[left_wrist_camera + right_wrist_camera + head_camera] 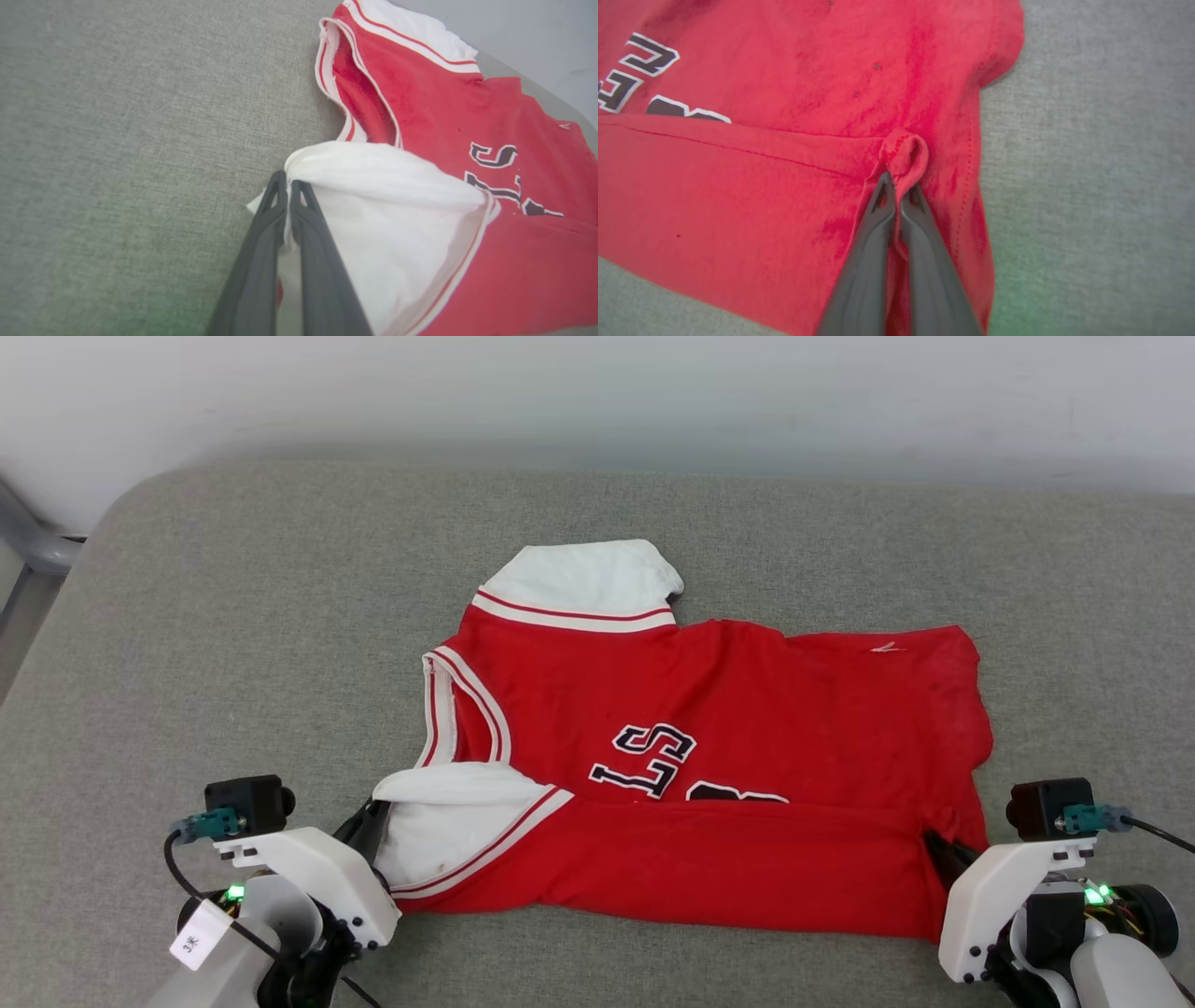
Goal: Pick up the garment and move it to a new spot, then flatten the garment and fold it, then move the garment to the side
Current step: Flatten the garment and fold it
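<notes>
Jersey [728, 709] lies mid grey cushion [233, 616], near edge folded up over the lettering, left hand [288, 179] pinching the white sleeve [387, 196], right hand [896, 179] pinching a red bunch near the hem.

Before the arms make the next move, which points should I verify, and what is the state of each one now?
1. Left gripper shut on the white sleeve: ok.
2. Right gripper shut on a pinch of red cloth at the right end of the jersey: ok.
3. Near edge folded over part of the letters: ok.
4. Fold line straight between the grippers: ok.
5. Each grip catches all layers: cannot tell.
6. Whole jersey on the cushion: ok.
</notes>
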`<state>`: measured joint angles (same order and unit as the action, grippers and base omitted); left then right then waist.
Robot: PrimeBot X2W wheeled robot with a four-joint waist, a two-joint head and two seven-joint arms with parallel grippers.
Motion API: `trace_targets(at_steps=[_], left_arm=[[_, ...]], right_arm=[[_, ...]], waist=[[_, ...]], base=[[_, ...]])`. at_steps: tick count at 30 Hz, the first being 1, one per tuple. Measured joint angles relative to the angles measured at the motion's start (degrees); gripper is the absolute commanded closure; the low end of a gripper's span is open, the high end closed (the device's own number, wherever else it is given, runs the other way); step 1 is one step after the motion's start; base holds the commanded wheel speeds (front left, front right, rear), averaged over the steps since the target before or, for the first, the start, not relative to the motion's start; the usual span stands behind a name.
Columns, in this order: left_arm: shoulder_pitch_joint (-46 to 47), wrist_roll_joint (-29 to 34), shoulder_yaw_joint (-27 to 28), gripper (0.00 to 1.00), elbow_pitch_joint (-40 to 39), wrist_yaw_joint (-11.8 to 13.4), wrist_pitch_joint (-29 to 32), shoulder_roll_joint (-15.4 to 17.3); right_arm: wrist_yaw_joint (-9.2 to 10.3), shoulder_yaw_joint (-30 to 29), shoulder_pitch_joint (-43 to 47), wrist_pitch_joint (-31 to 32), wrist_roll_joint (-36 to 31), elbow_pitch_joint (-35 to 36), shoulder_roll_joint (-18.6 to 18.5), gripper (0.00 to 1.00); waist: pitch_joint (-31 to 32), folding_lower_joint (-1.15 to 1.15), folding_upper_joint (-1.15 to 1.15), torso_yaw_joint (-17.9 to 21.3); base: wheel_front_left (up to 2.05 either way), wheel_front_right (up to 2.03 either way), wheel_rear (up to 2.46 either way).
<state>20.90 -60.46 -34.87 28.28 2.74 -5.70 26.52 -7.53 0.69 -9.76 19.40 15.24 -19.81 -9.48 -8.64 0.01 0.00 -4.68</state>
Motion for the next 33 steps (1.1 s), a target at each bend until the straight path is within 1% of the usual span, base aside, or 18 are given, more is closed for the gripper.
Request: trace_targets(at_steps=[4,5,7,8,9,10,11,12,18,23,27,33], left_arm=[[1.1,0.0,-1.6,1.0,4.3,-2.0,1.9,-1.3],[1.4,-0.1,-1.9,1.0,5.1,-2.4,2.4,-1.7],[1.7,-0.2,-2.2,1.0,6.3,-3.2,2.6,-2.0],[1.7,-0.2,-2.3,1.0,6.9,-3.3,2.8,-2.1],[1.7,-0.4,-2.3,0.76,7.3,-3.5,2.8,-2.3],[1.7,-0.4,-2.2,0.33,7.8,-3.5,2.4,-2.4],[1.7,-0.4,-2.1,0.33,8.1,-3.3,1.9,-2.5],[1.6,-0.4,-2.0,0.0,8.4,-3.2,1.6,-2.6],[0.4,-0.5,-0.4,0.0,8.3,-1.2,-1.6,-1.4],[-0.4,-0.3,0.2,0.0,5.9,0.5,-1.2,0.9],[-0.7,-1.5,0.9,0.0,2.7,1.9,2.7,3.9],[-1.3,-4.8,-0.2,0.0,-6.0,3.6,15.4,8.8]], right_arm=[[0.0,1.1,-1.3,-1.4,0.4,-3.1,0.0,1.0],[0.0,1.3,-1.5,-1.8,0.5,-3.8,-0.1,0.91],[0.0,1.6,-1.7,-2.6,1.0,-5.2,-0.1,0.65],[0.0,1.8,-1.7,-3.2,1.3,-5.8,0.0,0.49],[0.0,1.8,-1.7,-4.0,2.0,-6.3,0.0,0.0],[0.01,2.1,-1.7,-5.3,2.3,-6.4,0.0,0.0],[0.01,2.2,-1.6,-6.8,2.6,-6.5,0.0,0.0],[0.0,2.1,-1.4,-8.6,2.6,-6.5,0.1,0.0],[0.01,0.0,-0.3,-19.0,1.7,-4.2,0.9,0.0],[0.01,-2.3,2.3,-23.2,-0.7,0.0,2.3,0.0],[0.01,-4.1,5.5,-23.3,-1.7,4.3,4.1,0.0],[0.02,-5.7,7.9,-21.3,-3.3,10.3,5.5,0.0]], waist=[[-0.4,0.0,0.0,0.1],[-0.3,0.0,0.0,0.1],[0.0,-0.01,0.0,0.2],[0.3,0.0,0.0,0.2],[0.6,-0.01,0.0,0.2],[1.0,-0.01,0.0,0.2],[1.4,-0.01,0.0,0.2],[1.8,-0.01,0.0,0.2],[4.4,-0.01,0.0,0.3],[6.5,-0.01,0.0,0.3],[7.7,-0.02,0.0,0.7],[7.4,-0.02,0.0,2.0]], base=[[0.0,0.0,0.0],[0.0,0.0,0.0],[0.0,0.0,0.0],[0.0,0.0,0.0],[0.0,0.0,0.0],[0.0,0.0,0.0],[0.0,0.0,0.0],[0.0,0.0,0.0],[0.0,0.0,0.0],[0.0,0.0,0.0],[0.0,0.0,0.0],[0.0,0.0,0.0]])
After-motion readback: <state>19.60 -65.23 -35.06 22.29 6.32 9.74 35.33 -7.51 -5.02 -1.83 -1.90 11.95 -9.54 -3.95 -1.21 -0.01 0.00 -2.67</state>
